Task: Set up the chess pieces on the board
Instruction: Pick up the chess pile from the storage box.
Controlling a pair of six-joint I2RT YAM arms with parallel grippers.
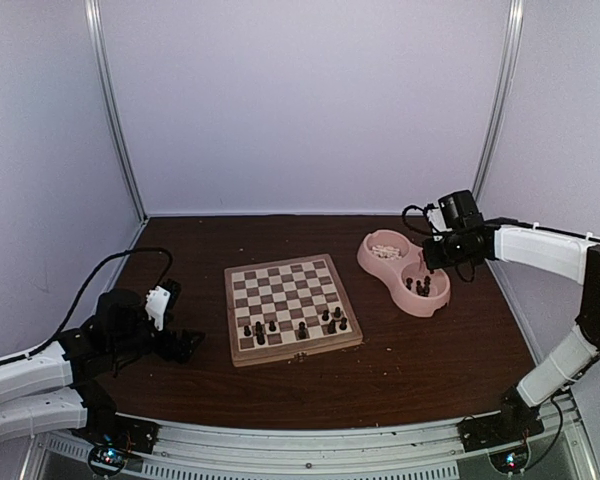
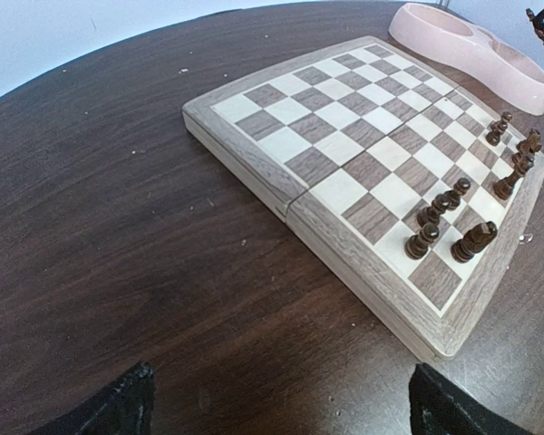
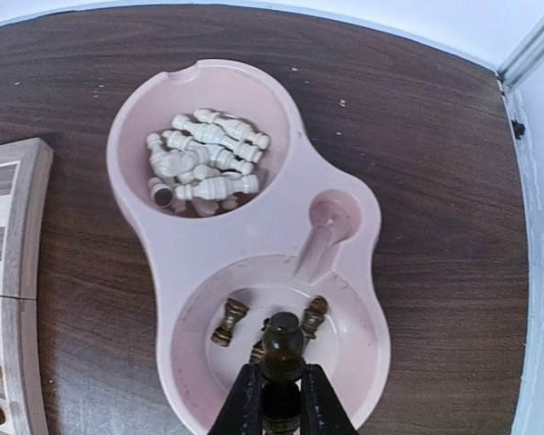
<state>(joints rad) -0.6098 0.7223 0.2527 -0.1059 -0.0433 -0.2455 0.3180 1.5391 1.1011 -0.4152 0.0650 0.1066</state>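
The chessboard (image 1: pixel 292 306) lies mid-table with several dark chess pieces (image 1: pixel 300 328) standing on its near rows; they also show in the left wrist view (image 2: pixel 453 213) on the board (image 2: pixel 344 145). My right gripper (image 3: pixel 281 399) is shut on a dark chess piece (image 3: pixel 282 344), held above the near cup of the pink double bowl (image 3: pixel 254 236). Three dark pieces (image 3: pixel 228 323) lie in that cup. Cream-white pieces (image 3: pixel 204 163) fill the far cup. My left gripper (image 2: pixel 281 403) is open and empty, low over the table left of the board.
The pink double bowl (image 1: pixel 405 270) stands right of the board, under my right gripper (image 1: pixel 435 255). My left gripper (image 1: pixel 185 345) rests near the board's left edge. Purple walls enclose the brown table (image 1: pixel 430 360).
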